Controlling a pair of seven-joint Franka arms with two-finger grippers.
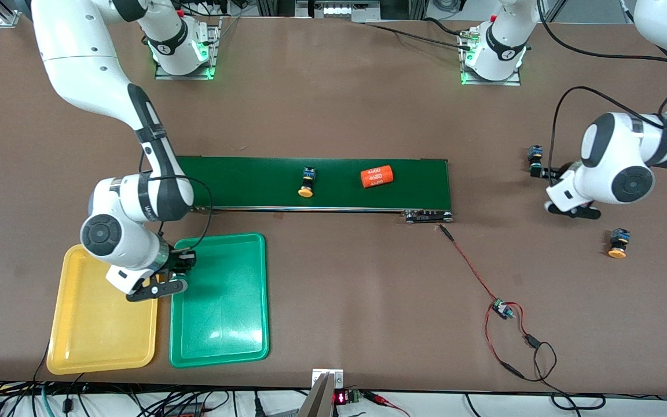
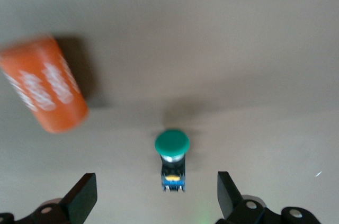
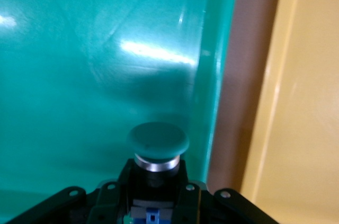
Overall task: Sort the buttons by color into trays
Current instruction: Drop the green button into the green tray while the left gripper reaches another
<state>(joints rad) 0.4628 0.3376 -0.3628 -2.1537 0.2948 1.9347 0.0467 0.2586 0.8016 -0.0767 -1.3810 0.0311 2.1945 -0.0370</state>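
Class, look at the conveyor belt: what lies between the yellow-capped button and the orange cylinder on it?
Nothing: in the front view, only bare green belt separates the yellow-capped button from the orange cylinder.

Brown table (image 1: 333, 116), conveyor (image 1: 252, 179), 2 trays (image 1: 102, 324), loose btns (image 1: 618, 242), wiring (image 1: 507, 324)

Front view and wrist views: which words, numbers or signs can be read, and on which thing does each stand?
Orange cylinder on the conveyor belt: white printed numbers, upside down, too small to read surely.
Orange cylinder in the left wrist view: white print, too blurred to read.
Small red display at the table edge: unreadable.
Buttons, trays: no text.
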